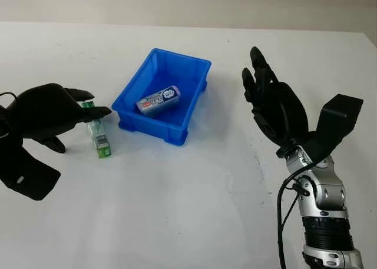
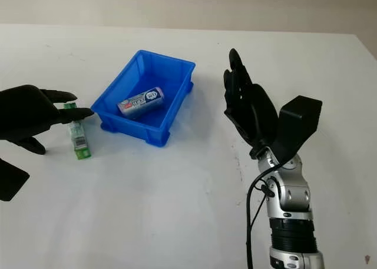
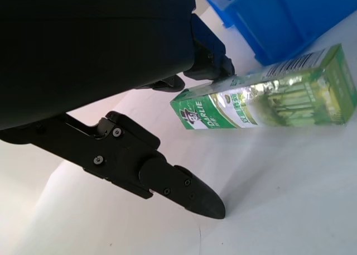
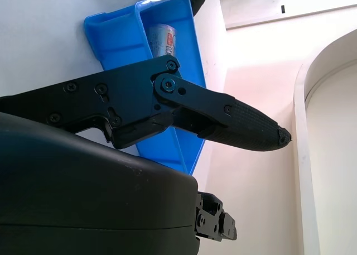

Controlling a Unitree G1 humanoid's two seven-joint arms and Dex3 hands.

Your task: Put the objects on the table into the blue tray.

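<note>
White bench (image 1: 188,210). Blue tray (image 1: 131,96) sits near centre, a can (image 1: 158,100) lying on its side inside. Green toothpaste box (image 1: 99,133) lies flat on the bench just left of the tray, apart from it. Left hand (image 1: 50,113) at the box's far end, fingertips (image 3: 209,65) touching the box top edge, thumb off to the side; not closed around it. Right hand (image 1: 272,104) open, raised above the bench right of the tray, holding nothing.
</note>
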